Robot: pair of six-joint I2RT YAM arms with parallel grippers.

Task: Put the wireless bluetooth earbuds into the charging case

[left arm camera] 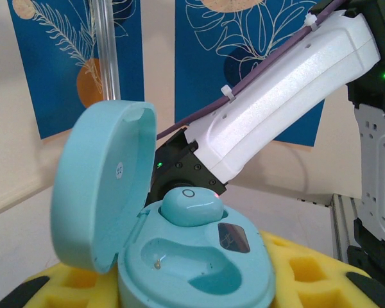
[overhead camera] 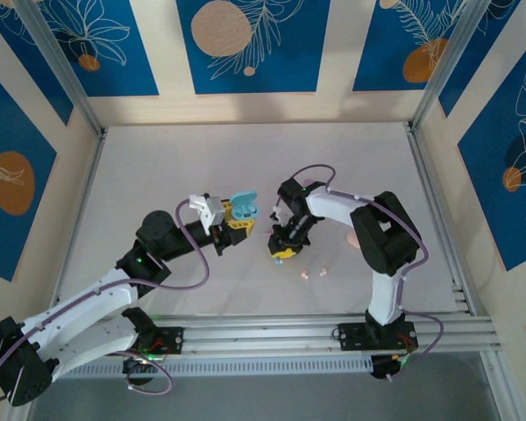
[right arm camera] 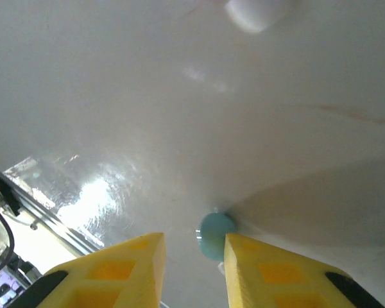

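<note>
The light blue charging case (left arm camera: 250,276) sits open, clamped between the yellow foam fingers (left arm camera: 311,266) of the left tool (left arm camera: 170,277). Its lid (left arm camera: 102,186) stands tilted up at one side. One glossy, rounded light blue earbud (left arm camera: 189,206) is seated in the well farther from that tool. The nearer well (left arm camera: 186,260) lies bare, with a tiny contact pin showing. The right tool (right arm camera: 194,240) points down at the tabletop (right arm camera: 179,115) with its yellow fingers apart. A second light blue earbud (right arm camera: 216,235), a small smooth bead, lies on the tabletop just beyond the gap between the tips, closer to one finger. A pink earbud (overhead camera: 307,274) and its twin (overhead camera: 323,270) lie near the right tool, toward its arm's base.
</note>
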